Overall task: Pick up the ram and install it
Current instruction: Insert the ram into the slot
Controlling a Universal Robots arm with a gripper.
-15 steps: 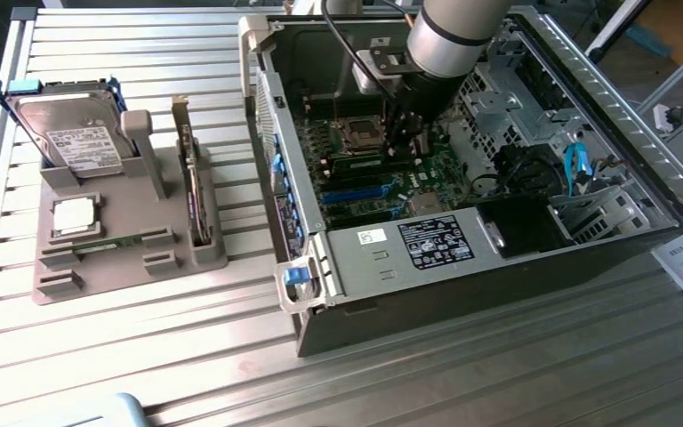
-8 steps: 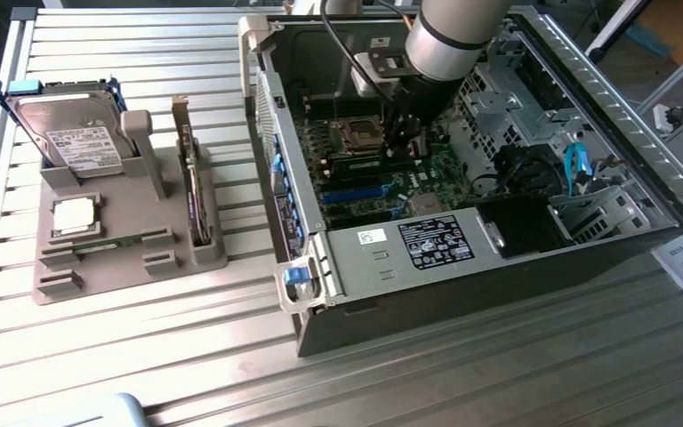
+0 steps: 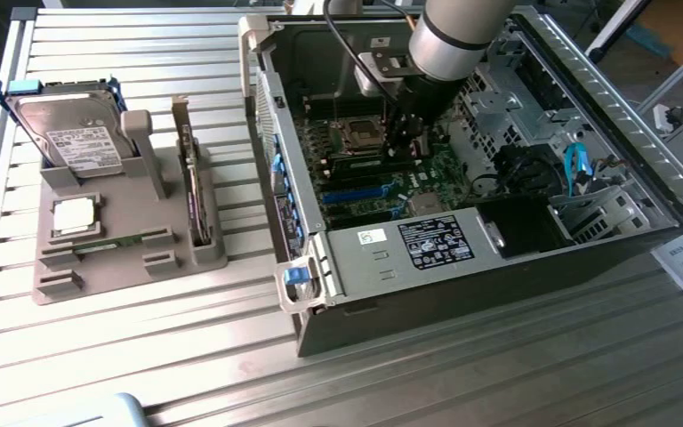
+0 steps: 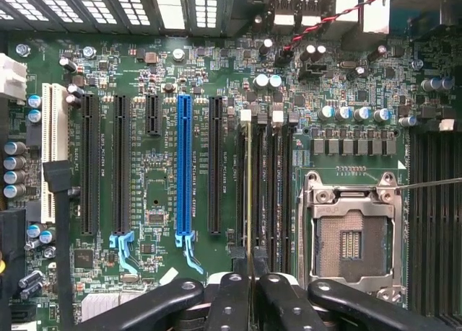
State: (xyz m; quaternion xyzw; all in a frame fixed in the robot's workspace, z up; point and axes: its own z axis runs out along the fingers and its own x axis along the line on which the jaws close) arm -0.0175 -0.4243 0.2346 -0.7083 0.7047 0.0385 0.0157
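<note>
Install step in hand. Hand [image 4: 250, 286] pinched nearly shut on the ram [image 4: 249, 194], edge-on above memory slots [image 4: 268, 187], at 3 o'clock of CPU socket [image 3: 357, 133] in the exterior view. Seating likely needs square alignment and even downward pressure.

Entry narrowed by case wall [image 3: 261, 89], drive cage [image 3: 519, 107]; CPU socket [image 4: 351, 237] just beside memory slots [image 4: 278, 187].

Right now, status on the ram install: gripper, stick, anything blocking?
Gripper shut on the ram. Ram edge-on at the memory slots, beside the empty CPU socket. Nothing seen blocking; seating not clear.
</note>
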